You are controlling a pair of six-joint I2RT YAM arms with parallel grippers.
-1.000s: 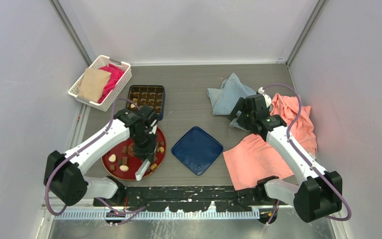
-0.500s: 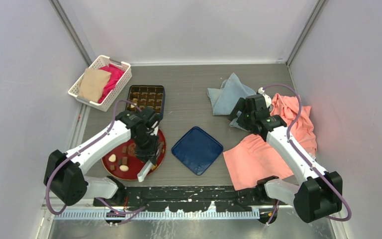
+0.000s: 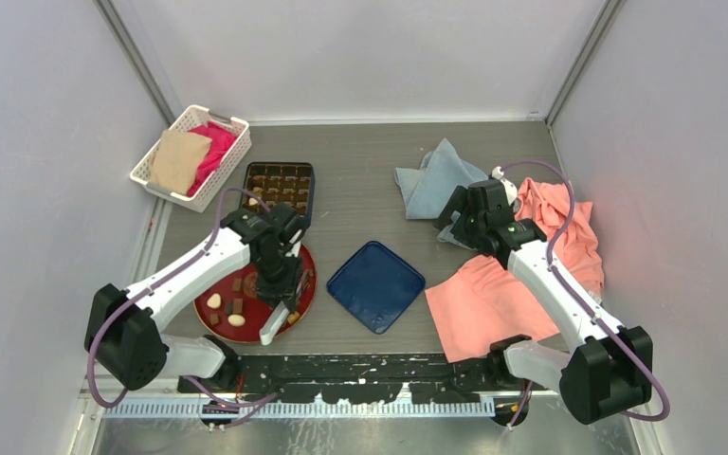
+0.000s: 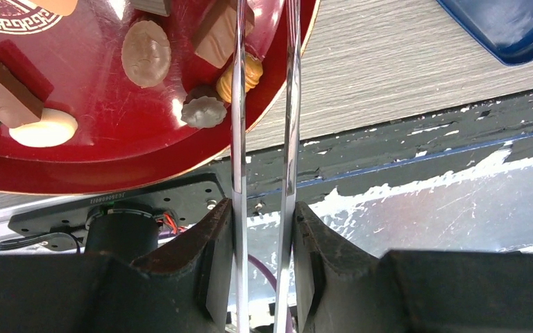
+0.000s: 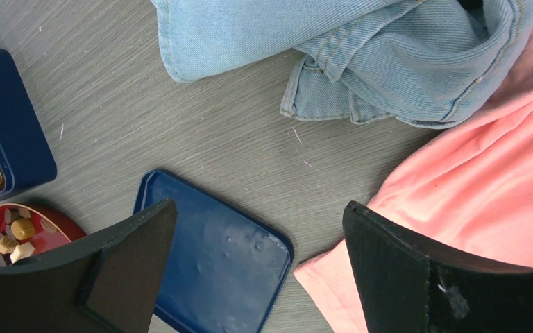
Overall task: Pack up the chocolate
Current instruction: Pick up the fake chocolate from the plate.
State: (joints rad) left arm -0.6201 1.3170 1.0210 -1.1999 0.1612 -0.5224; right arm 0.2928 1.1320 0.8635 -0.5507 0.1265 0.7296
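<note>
Left gripper [image 4: 260,208] pressed together on the metal tongs [image 4: 291,104], one finger against each blade; blades narrow and nearly parallel, tips out of the wrist frame. Right under the blades, the chocolate [image 4: 146,52] on the red plate [image 4: 111,159]: a ridged tan piece [image 4: 250,73] behind one blade, a dark fluted piece [image 4: 203,111] touching it, a brown block [image 4: 218,28] farther along the same blade, a cream oval [image 4: 41,128] off toward the plate's other side. From above, poised over the plate's right part, tongs slanting toward its near rim. More brown pieces in the divided box [image 3: 280,185] just beyond the plate.

Right gripper [image 5: 258,208] spread wide, holding nothing, hanging over the table near the blue lid [image 5: 215,263], the denim cloth [image 5: 361,55] and the pink cloth [image 5: 472,180], well apart from the plate. White basket [image 3: 190,156] at the far left.
</note>
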